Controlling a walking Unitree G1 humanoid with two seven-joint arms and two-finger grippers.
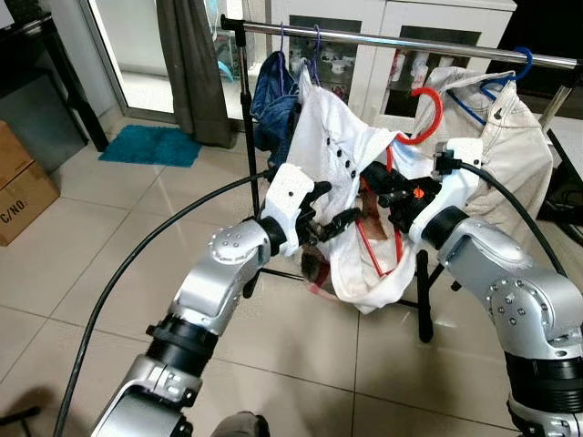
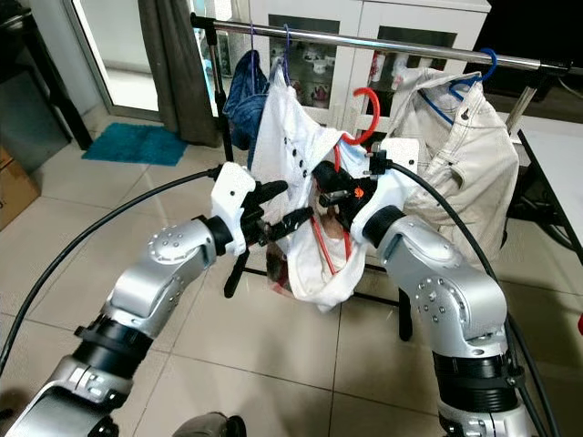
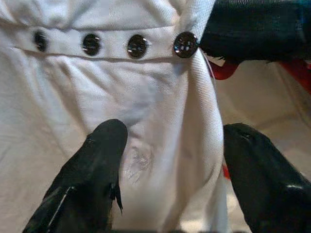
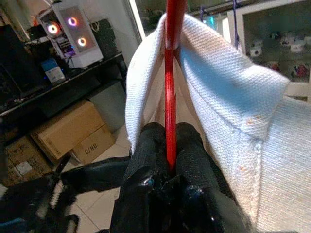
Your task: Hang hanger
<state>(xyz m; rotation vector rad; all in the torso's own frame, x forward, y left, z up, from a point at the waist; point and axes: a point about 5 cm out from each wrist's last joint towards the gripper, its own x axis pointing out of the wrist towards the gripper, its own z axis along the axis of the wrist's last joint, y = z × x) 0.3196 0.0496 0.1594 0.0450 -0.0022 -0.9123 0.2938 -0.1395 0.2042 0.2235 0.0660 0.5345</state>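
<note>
The right claw (image 4: 170,167) is clenched on the red hanger (image 2: 362,123), which carries a white shirt (image 1: 342,150) below the rail (image 1: 401,41), its hook at 12 o'clock and short of the rail. At 9 o'clock of the shirt, the left claw (image 3: 170,160) stands spread, its fingers (image 3: 92,165) on either side of a fold near the buttons (image 3: 137,45).

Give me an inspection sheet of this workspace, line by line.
Surface: beige tiled floor.
Job's things: red hanger inside white shirt, below clothes rail, hook not on it.
Clutter: cream jacket on blue hanger; denim garment; cardboard box; teal mat.
End effectors: right end effector shut on hanger; left end effector open around shirt fabric.
Cables: black cable beside left arm.
Surroundings: white cabinet, grey curtain.
</note>
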